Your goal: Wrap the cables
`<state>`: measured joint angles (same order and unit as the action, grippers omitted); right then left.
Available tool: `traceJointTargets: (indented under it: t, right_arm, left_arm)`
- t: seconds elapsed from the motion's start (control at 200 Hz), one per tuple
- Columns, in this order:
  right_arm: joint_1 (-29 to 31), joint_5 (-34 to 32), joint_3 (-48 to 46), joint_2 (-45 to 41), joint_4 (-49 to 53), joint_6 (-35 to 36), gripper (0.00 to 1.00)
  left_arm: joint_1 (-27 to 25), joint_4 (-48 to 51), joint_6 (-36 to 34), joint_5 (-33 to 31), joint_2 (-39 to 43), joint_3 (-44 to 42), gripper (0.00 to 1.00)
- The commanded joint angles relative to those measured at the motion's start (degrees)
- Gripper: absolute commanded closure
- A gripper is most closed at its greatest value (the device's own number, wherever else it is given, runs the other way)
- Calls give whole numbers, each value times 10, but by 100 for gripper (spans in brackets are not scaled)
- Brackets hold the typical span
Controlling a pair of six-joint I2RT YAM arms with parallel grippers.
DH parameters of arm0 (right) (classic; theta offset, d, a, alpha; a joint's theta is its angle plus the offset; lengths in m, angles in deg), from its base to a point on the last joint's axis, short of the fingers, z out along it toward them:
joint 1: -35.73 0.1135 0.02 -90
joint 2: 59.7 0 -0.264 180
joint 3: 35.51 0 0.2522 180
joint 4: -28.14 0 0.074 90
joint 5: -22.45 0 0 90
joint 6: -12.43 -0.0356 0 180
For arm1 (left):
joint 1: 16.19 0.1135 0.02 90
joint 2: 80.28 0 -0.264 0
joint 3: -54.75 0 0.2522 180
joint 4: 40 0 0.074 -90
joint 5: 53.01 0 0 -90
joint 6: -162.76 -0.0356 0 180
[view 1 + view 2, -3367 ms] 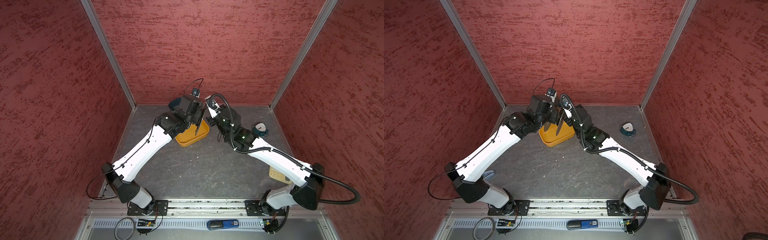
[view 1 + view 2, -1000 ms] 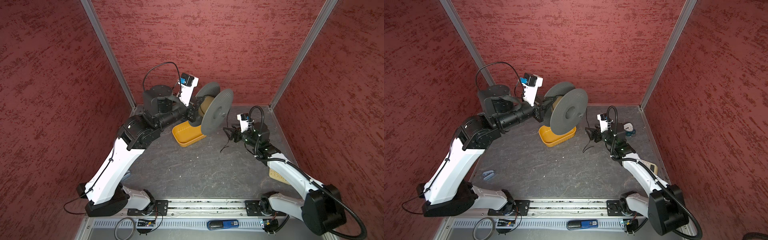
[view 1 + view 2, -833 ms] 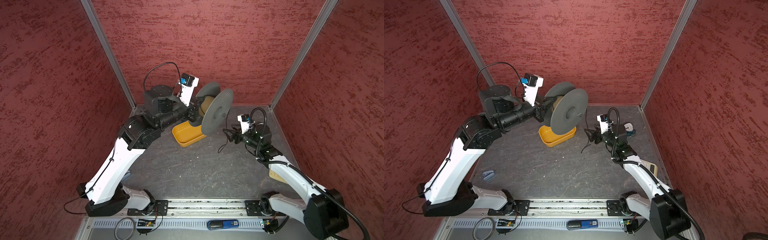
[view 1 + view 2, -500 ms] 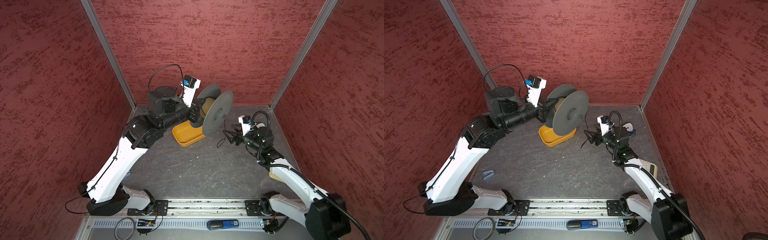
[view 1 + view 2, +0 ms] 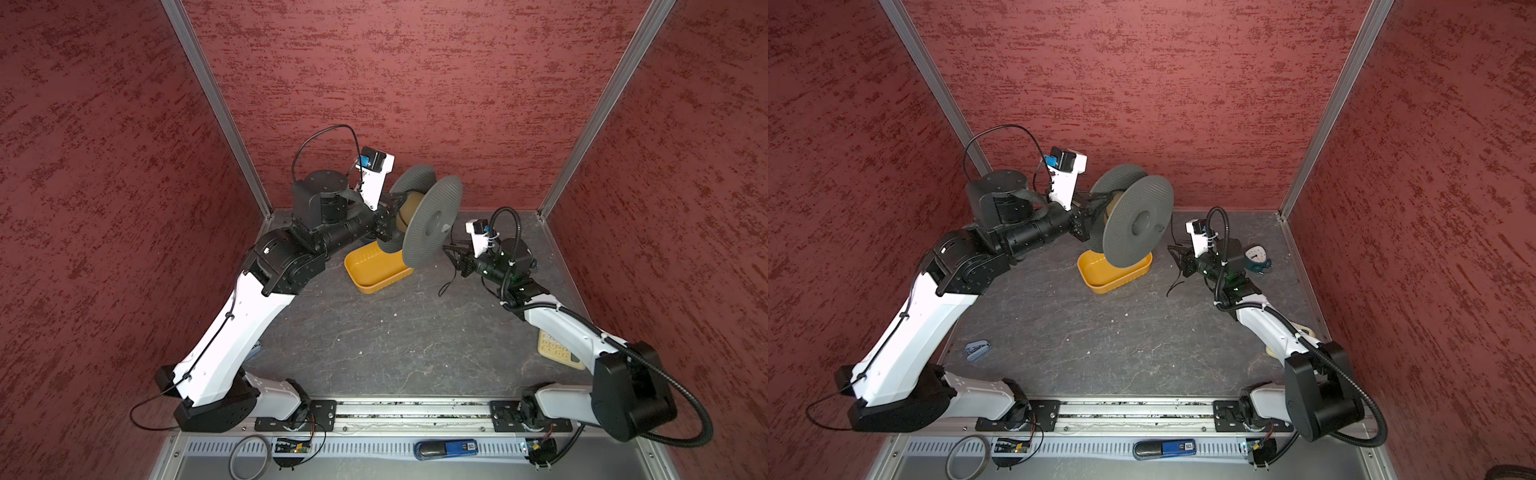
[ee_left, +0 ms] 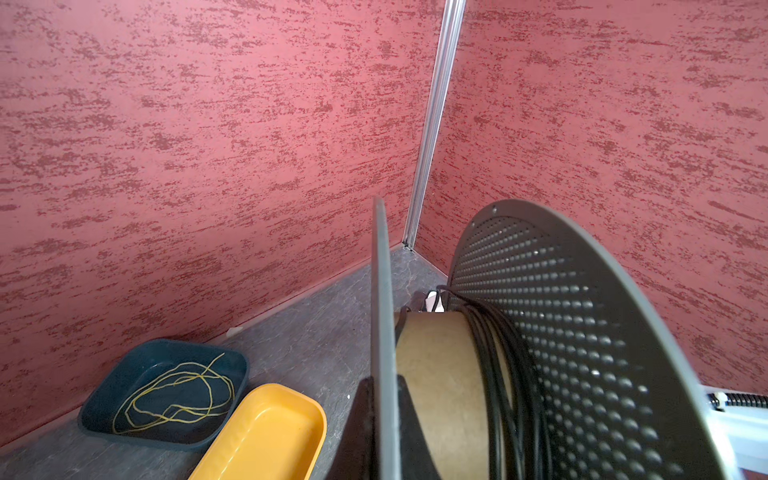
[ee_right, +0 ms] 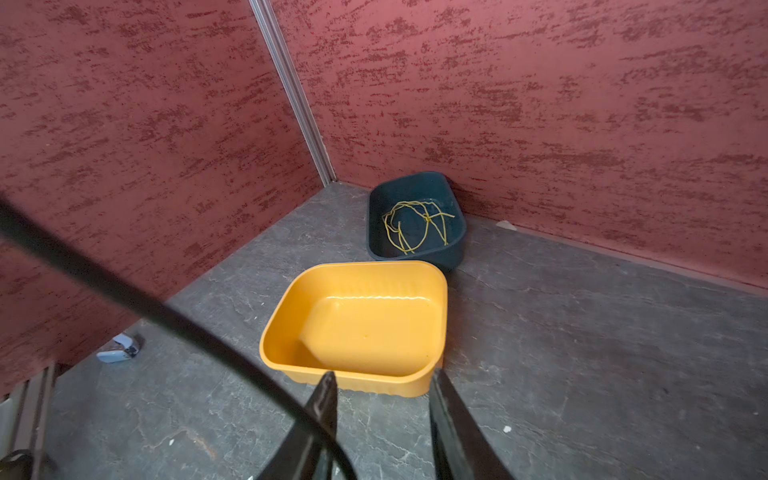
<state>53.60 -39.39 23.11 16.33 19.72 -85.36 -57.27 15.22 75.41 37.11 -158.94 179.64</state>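
Red, rough-plastered walls (image 5: 415,83) are seen on 3 sides, with a grey, stone-veined counter (image 5: 374,340) below. Raised in the air close to the yellow tray (image 7: 374,328), a spool (image 5: 432,226) is being held with its axis roughly level. It is made of 2 thin grey discs dotted with small holes, joined by a brown cardboard core. It is carried by the left gripper (image 5: 1095,212), whose jaws are pinched tight on the rim of 1 disc.

And the black cord (image 6: 498,374): several turns are already laid on the core, crowded against the far disc, while the rest of the core is bare. The loose tail is led off toward the right gripper (image 7: 382,376) and is left dangling toward the counter. Those jaws are parted, with a clear gap and nothing seen in it. The cord is run past the outside of 1 of them, not pinched.

The cord is judged light, limp and smooth, so no shape will be held and slack turns could be shed. A hold is best taken on the tail just short of the spool, jaws brought fully together.

Behind, a yellow-green wire (image 6: 174,409) is coiled in a dark blue tray (image 6: 99,409), just beside the yellow one.
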Motion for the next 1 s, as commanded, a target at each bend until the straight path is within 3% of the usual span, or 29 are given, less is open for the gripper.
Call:
traceJointTargets:
  t: [0.0,0.195,0.371,0.501,0.797,0.997]
  right_arm:
    - [24,-11,-17,2,-53,-10,75]
    - [92,-90,-30,2,-50,3,100]
    - [164,-173,-23,-3,-18,20,100]
    - [219,-221,-10,4,-1,28,100]
    - [348,-350,89,36,102,65,100]
    - [383,-443,155,34,191,72,100]
  left_arm:
    - [18,-91,33,-3,9,-12,100]
    - [43,-108,69,-46,-6,-22,100]
    - [42,-137,91,-155,-9,-51,100]
    - [38,-168,104,-202,-14,-74,100]
    - [12,-138,43,-350,-103,-35,100]
    - [-3,-100,-1,-419,-151,-22,100]
